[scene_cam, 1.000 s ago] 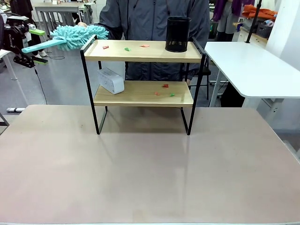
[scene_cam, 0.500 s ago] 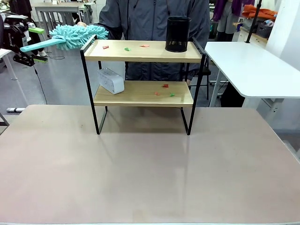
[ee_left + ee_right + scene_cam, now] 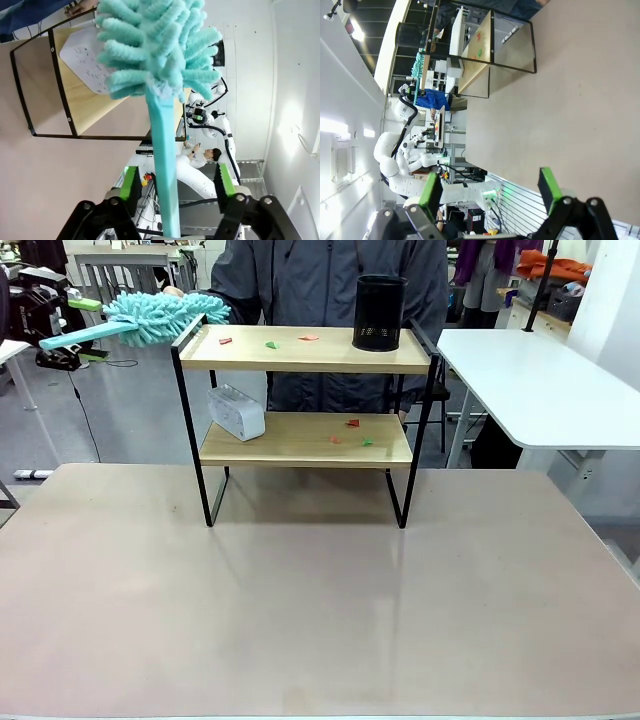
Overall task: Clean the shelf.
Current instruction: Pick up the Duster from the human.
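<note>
At the far left of the front view, beside the top corner of the shelf (image 3: pixel 330 352), the left tool (image 3: pixel 88 332) is placed around the flat handle (image 3: pixel 165 150) of a turquoise duster (image 3: pixel 165 315). In the left wrist view its green pads (image 3: pixel 131 182) stand on both sides of the handle with a gap on each side, so I judge the jaws are partly open and do not grip it yet. The right tool (image 3: pixel 492 195) is wide open and holds nothing.

The shelf stands at the back of the desk (image 3: pixel 300 620), in the middle, in front of the person. Small red and green scraps (image 3: pixel 270 343) lie on both boards, so no cleaning seems done. The step in hand looks like taking over the duster. The next move calls for a firm grip on the handle, then a sweep along the top board without knocking the black mesh cup (image 3: pixel 380 312).

A person's hand (image 3: pixel 175 291) shows just behind the fluffy head, but I cannot tell if it holds the duster. The left arm is cut off by the picture edge. The white power strip (image 3: pixel 237 412) on the lower board may hide more scraps.
</note>
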